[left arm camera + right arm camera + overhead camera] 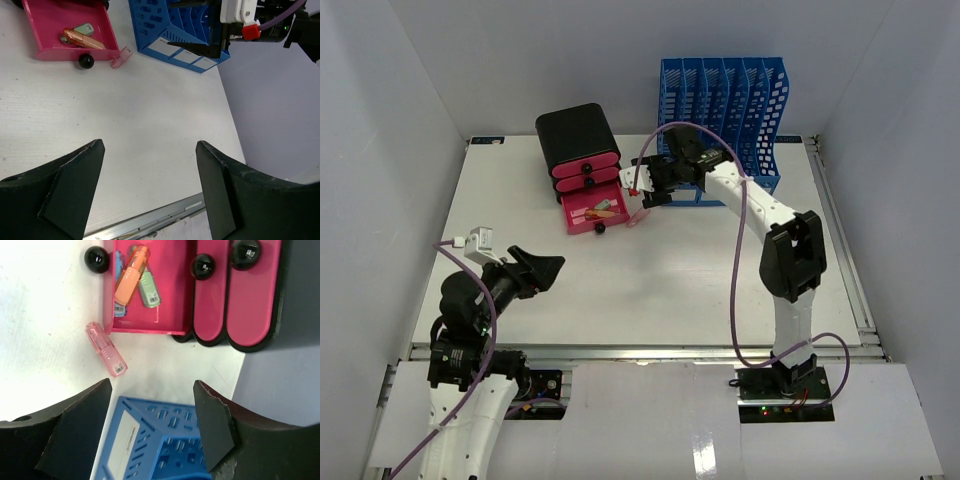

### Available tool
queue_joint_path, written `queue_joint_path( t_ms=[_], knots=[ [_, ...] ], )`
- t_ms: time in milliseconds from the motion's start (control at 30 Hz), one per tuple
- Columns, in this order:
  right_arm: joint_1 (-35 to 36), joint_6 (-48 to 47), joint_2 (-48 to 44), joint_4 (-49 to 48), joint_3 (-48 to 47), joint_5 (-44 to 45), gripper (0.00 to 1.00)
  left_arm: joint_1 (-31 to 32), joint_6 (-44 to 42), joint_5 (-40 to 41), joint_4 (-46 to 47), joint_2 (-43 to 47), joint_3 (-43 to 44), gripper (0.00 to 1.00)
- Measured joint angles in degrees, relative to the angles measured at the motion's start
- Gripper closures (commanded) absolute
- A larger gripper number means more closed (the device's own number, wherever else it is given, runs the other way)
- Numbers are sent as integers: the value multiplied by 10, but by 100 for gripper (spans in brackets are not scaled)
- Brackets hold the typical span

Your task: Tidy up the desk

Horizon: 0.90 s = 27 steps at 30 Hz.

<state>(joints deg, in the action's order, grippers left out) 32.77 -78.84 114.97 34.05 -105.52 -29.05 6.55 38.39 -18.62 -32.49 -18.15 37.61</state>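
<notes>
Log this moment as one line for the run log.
left gripper: open, empty | right gripper: open, empty | pink tube: on desk beside open drawer | orange tube: in drawer

The left pincer (542,268) is hanging with its jaws standing wide, gripping nothing; the left arm (468,312) is bending sharply behind it. The right pincer (655,188) is slanting down to the left, jaws likewise parted and empty, with the right arm (792,262) stretching out behind it.

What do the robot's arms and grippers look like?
The left arm and right arm have white links with black joints, each trailed by a purple cable. The left gripper and right gripper have broad black wedge-shaped fingers. A red plug marks the right wrist.
</notes>
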Motion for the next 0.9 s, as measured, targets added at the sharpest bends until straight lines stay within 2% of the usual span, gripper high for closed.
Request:
queue_joint_path(
  t_ms=[133, 300, 533, 900],
  knots=[
    [-3, -37, 79, 46, -78, -19, 22, 0, 0, -1, -1, 0, -9, 15],
    [-1, -57, 145, 72, -90, -19, 20, 0, 0, -3, -1, 0, -12, 15],
    [-4, -62, 212, 88, -115, -6, 25, 0, 2, -4, 0, -4, -13, 15],
    [-7, -50, 250, 88, -159, 2, 36, 0, 5, -7, 1, -9, -15, 15]
  ],
)
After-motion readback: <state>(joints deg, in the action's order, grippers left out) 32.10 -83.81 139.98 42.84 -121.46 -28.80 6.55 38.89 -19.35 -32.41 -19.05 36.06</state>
